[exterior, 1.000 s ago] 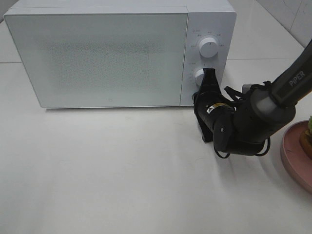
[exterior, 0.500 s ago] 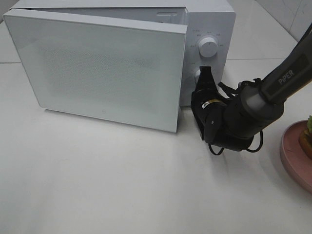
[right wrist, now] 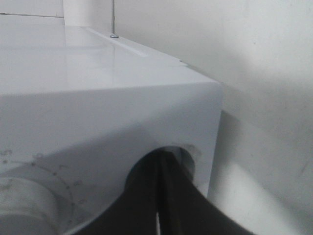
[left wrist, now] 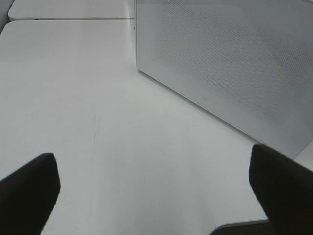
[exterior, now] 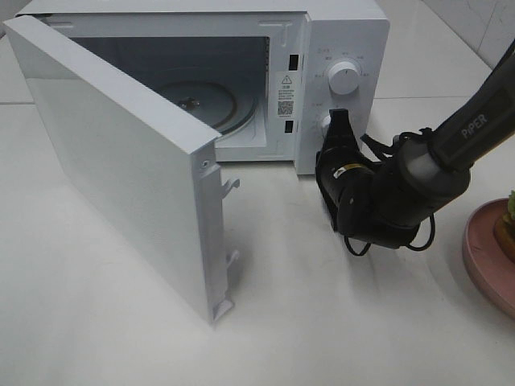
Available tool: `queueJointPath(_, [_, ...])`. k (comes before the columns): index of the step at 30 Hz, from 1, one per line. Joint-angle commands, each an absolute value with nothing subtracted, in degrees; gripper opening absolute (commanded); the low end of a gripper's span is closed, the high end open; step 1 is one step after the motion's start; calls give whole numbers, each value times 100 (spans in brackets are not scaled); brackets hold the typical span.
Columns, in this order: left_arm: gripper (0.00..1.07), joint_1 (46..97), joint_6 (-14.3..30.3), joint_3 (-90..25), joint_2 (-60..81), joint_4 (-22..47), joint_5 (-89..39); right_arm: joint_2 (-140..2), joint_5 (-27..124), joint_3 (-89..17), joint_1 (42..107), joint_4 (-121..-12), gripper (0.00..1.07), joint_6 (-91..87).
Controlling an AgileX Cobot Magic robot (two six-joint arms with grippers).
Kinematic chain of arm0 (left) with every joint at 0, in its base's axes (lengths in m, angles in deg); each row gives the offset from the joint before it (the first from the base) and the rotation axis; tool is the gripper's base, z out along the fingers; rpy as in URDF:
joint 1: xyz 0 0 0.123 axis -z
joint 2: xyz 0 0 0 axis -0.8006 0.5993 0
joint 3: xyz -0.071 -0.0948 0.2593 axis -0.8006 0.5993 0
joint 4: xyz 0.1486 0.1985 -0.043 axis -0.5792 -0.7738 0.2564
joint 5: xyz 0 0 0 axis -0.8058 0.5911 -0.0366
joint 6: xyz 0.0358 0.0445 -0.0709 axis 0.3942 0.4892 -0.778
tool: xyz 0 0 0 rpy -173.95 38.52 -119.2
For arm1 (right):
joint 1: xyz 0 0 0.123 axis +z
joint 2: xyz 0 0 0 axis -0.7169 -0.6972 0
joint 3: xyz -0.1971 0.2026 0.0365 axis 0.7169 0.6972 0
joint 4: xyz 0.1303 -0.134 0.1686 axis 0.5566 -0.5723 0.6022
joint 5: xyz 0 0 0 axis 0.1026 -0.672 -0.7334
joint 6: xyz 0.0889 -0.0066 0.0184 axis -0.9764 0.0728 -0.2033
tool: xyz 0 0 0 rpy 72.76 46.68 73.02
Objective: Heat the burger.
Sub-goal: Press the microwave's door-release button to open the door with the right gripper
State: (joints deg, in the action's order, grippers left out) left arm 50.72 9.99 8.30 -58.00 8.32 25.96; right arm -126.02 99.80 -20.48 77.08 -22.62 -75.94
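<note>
The burger (exterior: 508, 223) shows only as a sliver at the far right edge, on a pink plate (exterior: 485, 259). The white microwave (exterior: 341, 30) stands at the back with its door (exterior: 121, 173) swung wide open, showing the glass turntable (exterior: 197, 96) inside. My right gripper (exterior: 339, 122) is shut, its tip against the lower control on the microwave's panel; in the right wrist view (right wrist: 159, 193) the two fingers are pressed together there. My left gripper (left wrist: 156, 196) is open and empty over the table, facing the door's outer face (left wrist: 230, 63). It is out of the high view.
The open door reaches far forward over the left half of the table. The upper dial (exterior: 344, 78) sits above my right gripper. The right arm (exterior: 451, 153) crosses between the microwave and the plate.
The microwave door went from shut to wide open, swinging out to the left. My right gripper stayed at the lower control, shifted slightly left.
</note>
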Motion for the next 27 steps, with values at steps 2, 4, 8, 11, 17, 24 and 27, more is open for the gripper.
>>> queueJointPath(2, [98,5055,994,836,-5886,860,2522,-12465,10667,-2231,7462,-2829,0,-7497])
queueJointPath(4, [98,5055,994,836,-5886,860,2522,-12430,10616,-2185,7467,-2829,0,-7497])
queueJointPath(8, [98,5055,994,836,-5886,860,2522,-12253,10409,-1939,7467,-2881,0,-7502])
queueJointPath(11, [98,5055,994,836,-5886,860,2522,-12161,10312,-1796,7467,-3012,0,-7542])
queueJointPath(17, [98,5055,994,836,-5886,860,2522,-12069,10054,-1698,7467,-3110,0,-7605])
queueJointPath(24, [98,5055,994,836,-5886,860,2522,-11789,9378,-1498,7467,-3333,0,-7766])
queueJointPath(27, [98,5055,994,836,-5886,860,2522,-11622,9258,-1343,7467,-3459,0,-7760])
